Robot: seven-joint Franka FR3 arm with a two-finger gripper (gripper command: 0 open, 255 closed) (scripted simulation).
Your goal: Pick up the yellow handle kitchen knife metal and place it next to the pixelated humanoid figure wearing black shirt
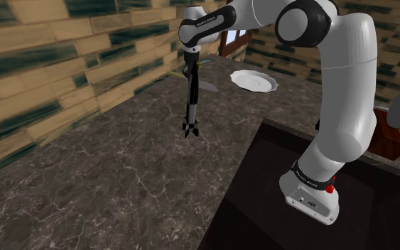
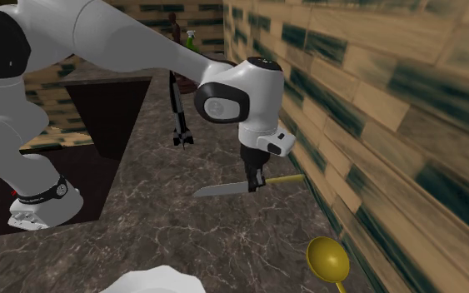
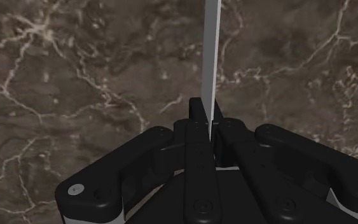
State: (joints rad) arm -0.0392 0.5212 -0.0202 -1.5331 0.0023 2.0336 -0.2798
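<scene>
In the second exterior view, the knife [image 2: 221,190] is pinched by the black fingers [image 2: 255,178], just where the grey blade meets the yellow handle [image 2: 285,178]. It is held flat. It looks lifted a little way off the dark stone table [image 2: 157,225], close to the wall. A black and white toy rocket is seen standing further back on the table, apart from the knife. A yellow spoon [image 2: 327,260] is seen lying near the wall too.

In the wrist view, the fingers are seen pressed onto the thin blade [image 3: 211,57]. The blade sticks out past them over the table.

In the shoulder view, the toy rocket is seen standing in front of the hand of the white arm [image 1: 340,85], and a bit of the blade can be seen behind it. A white plate [image 1: 253,81] is seen further off.

So the picking up looks done. The knife has not yet been carried over and laid down beside the figure. That part is left.
</scene>
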